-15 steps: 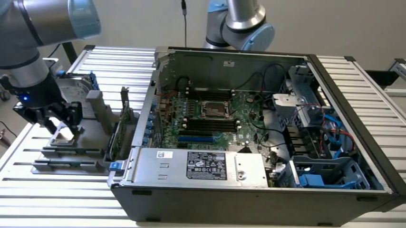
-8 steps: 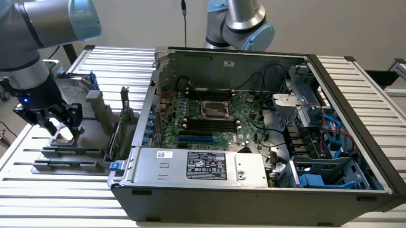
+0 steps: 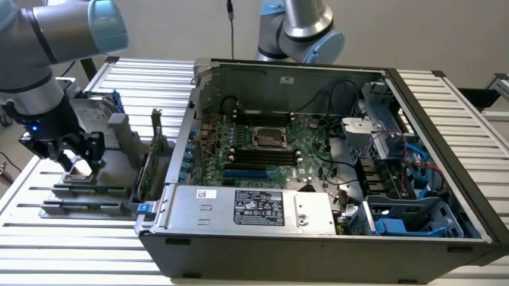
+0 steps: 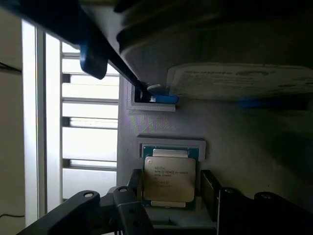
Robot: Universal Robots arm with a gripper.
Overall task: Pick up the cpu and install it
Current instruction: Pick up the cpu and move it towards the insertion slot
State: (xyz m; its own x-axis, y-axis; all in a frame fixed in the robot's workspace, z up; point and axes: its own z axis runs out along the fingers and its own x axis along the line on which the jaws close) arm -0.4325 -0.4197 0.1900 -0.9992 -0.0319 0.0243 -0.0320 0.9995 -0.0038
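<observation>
Dark fingers [image 4: 133,193] of the claw [image 4: 171,188] sit closest to the wrist camera, spread apart with one on either side of the chip [image 4: 168,178]. The chip lies flat between them in a shallow pocket of a grey tray [image 4: 254,142], its silvery top and printed lettering facing up. Whether the fingers touch its edges cannot be told. Beyond the chip from the claw, on the same tray, lies a hard drive [image 4: 239,81] with a pale label and blue trim.

In the exterior view the claw [image 3: 75,165] hangs low over the tray [image 3: 87,205] on a slatted table [image 3: 64,250]. Just past the claw toward the exterior view's right, a thin card [image 3: 155,149] stands on edge. Farther that way, well apart from the claw, lies an open computer case [image 3: 318,253]. It has a power supply [image 3: 254,205] along its near wall and a metal-framed socket [image 3: 269,138] in the middle of its green board [image 3: 310,149].
</observation>
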